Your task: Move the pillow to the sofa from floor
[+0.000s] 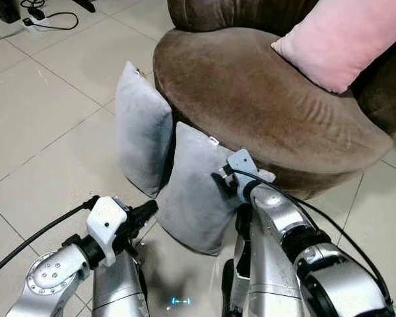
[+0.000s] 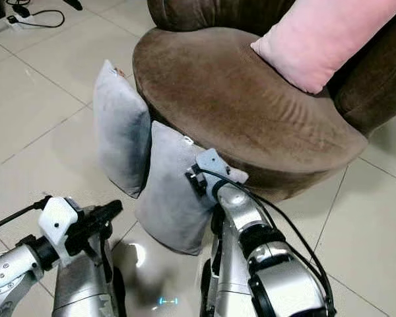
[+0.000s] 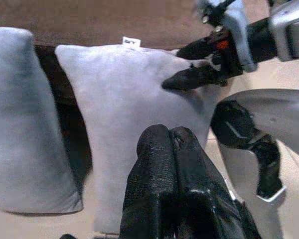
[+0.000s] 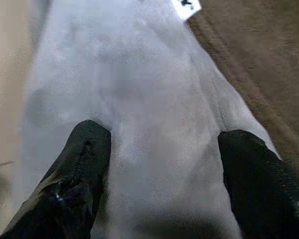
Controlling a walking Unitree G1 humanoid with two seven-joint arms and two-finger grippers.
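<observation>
**Robot reaches for a grey pillow by the sofa**

Two grey pillows stand on the tiled floor [image 1: 46, 112], leaning on the front of the brown sofa [image 1: 251, 99]. The near grey pillow [image 1: 195, 191] is the one the robot is going for. The right gripper [image 4: 162, 164] has its two fingers spread wide, both on the pillow's front face near its top corner, pressing the cloth but not yet pinching it. The left gripper [image 3: 170, 164] hangs just in front of the pillow's face with its fingers pressed together, holding nothing.

The pillow looks soft, light and squashy. It will likely sag and flop, so the top edge by the white tag [image 3: 131, 42] is a good place to pinch.

The other grey pillow [image 1: 142, 129] touches it on one side and may tip over. A pink pillow [image 1: 343, 39] already lies on the sofa seat, but most of the seat is bare. A black cable [image 1: 53, 23] lies far off, behind the sofa's corner.
</observation>
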